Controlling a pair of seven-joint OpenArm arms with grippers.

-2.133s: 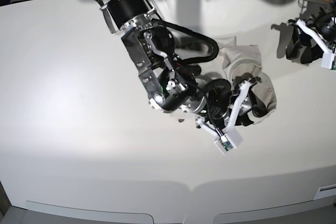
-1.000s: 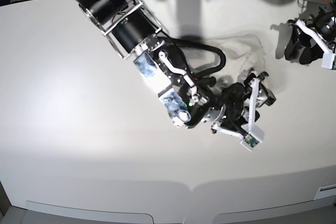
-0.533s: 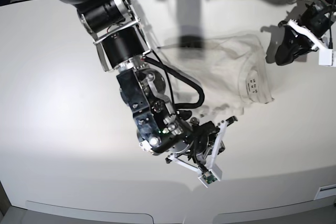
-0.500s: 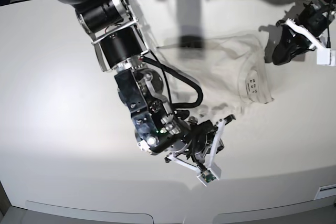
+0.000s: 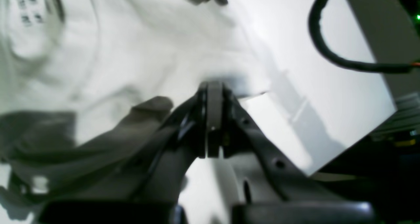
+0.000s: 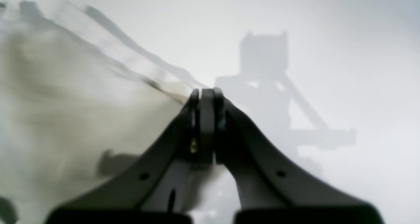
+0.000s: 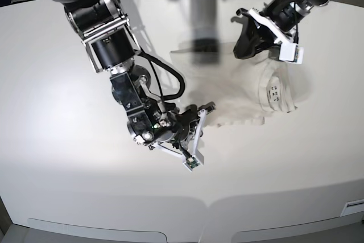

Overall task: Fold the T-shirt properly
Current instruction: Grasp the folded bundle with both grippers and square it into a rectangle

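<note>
The broad white worktop (image 7: pixel 68 157) carries a large off-white short-sleeved cotton T-shirt (image 7: pixel 239 92), spread out and rumpled between the two hands, its ribbed crew neck (image 7: pixel 266 86) and small printed neck label (image 7: pixel 274 93) facing up just below the left hand (image 7: pixel 250 41). That hand hangs over the shirt's upper edge with its jaws pressed fully together; nothing shows between them. The right hand (image 7: pixel 200 112) sits at the shirt's lower corner, jaws likewise closed tight, the cloth's edge meeting its tips; whether fabric is pinched cannot be told.
</note>
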